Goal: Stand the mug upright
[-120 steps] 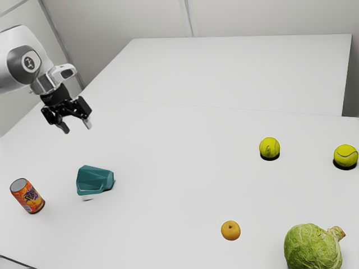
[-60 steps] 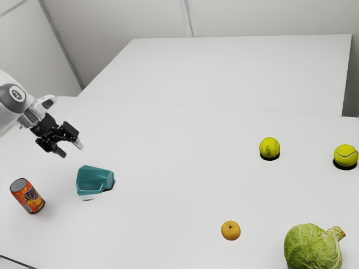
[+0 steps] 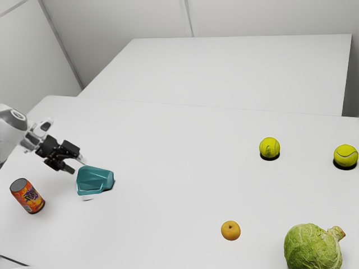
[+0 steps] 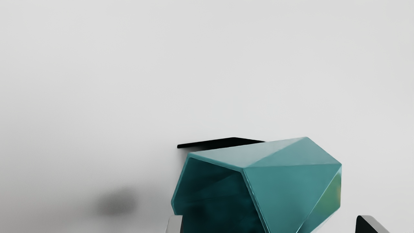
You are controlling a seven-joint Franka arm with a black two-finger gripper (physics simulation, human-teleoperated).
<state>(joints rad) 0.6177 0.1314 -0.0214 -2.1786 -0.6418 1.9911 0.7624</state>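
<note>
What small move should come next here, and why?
Probably ease the end effector slightly lower toward the mug: the mug lies on its side, and the wrist view shows it largely between the spread fingers, which aren't gripping it.

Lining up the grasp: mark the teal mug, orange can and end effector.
Teal mug [image 4: 291, 187], wrist view, on its outer side wall.
Orange can [image 3: 27, 196], exterior view, on its printed side.
End effector [image 3: 77, 165], exterior view, midway between its fingertips.

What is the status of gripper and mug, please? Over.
Gripper open, close by mug. Mug on its side, not yet upright. Soda can nearby, not between them. Over.
</note>
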